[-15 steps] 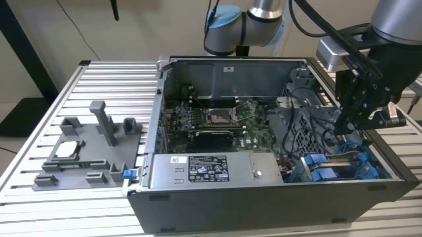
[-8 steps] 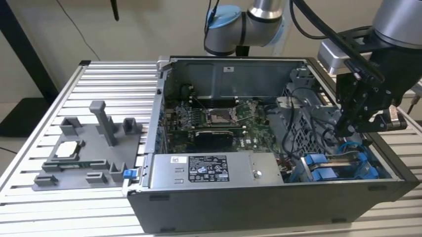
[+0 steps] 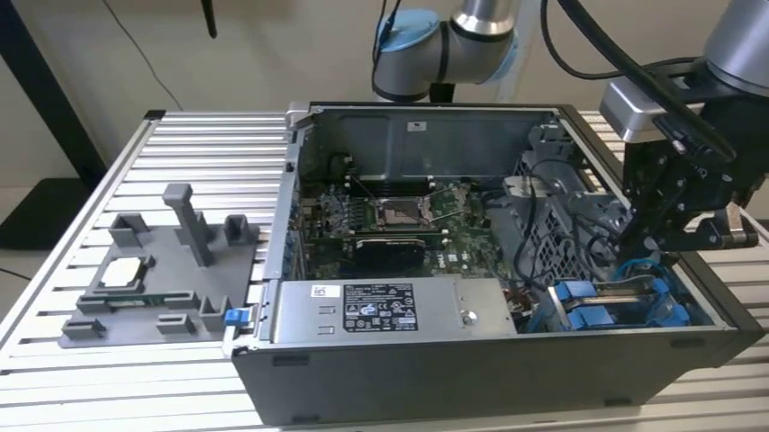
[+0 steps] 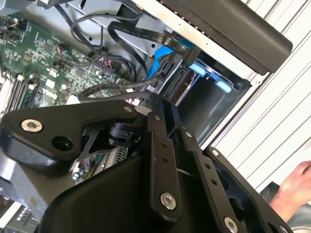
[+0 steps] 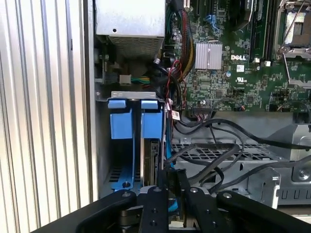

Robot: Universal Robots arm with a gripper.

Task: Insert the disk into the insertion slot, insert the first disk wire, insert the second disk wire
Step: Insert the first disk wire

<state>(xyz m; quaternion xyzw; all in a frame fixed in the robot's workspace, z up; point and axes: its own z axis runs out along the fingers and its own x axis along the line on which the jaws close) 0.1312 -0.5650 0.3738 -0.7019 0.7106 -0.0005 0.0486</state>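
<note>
One tool point(image 3: 644, 241) hovers just above the insertion slot point(image 3: 615, 310).

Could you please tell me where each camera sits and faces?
Exterior view: off the arm, looking down into the open grey metal computer case; the grey-blue arm and black tool show.
First wrist view: on the arm, looking past the tool at the grey metal insertion slot with blue rails.
Second wrist view: on the arm, looking past the tool at that slot; a person's hand shows.
Both wrist views share tool, slot and green motherboard.
</note>
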